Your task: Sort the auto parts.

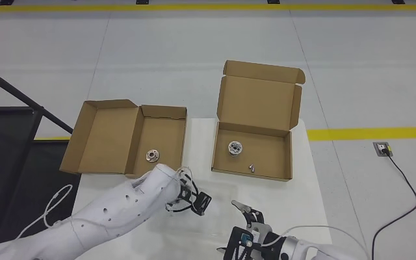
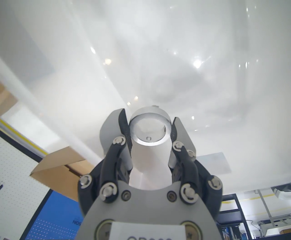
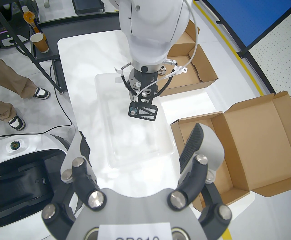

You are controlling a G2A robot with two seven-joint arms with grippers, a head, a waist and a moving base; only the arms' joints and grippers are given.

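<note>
My left gripper (image 2: 148, 117) is shut on a silver metal ring (image 2: 149, 130), held just above a clear plastic tray (image 3: 168, 152) on the white table. In the top view the left gripper (image 1: 200, 203) sits near the table's front, below the left cardboard box (image 1: 104, 136). That box holds a flanged metal part (image 1: 151, 155). The right cardboard box (image 1: 260, 97) holds a round metal part (image 1: 234, 148) and a small bolt-like piece (image 1: 251, 167). My right gripper (image 3: 138, 145) is open and holds nothing. It hovers at the front edge (image 1: 249, 209), facing the left gripper (image 3: 143, 111).
Both boxes have their lids folded open at the back of the table (image 1: 305, 195). A dark side shelf with a paper cup (image 3: 39, 42) and a bottle (image 3: 29, 16) stands beside the table. A cable (image 3: 56, 127) lies on the floor.
</note>
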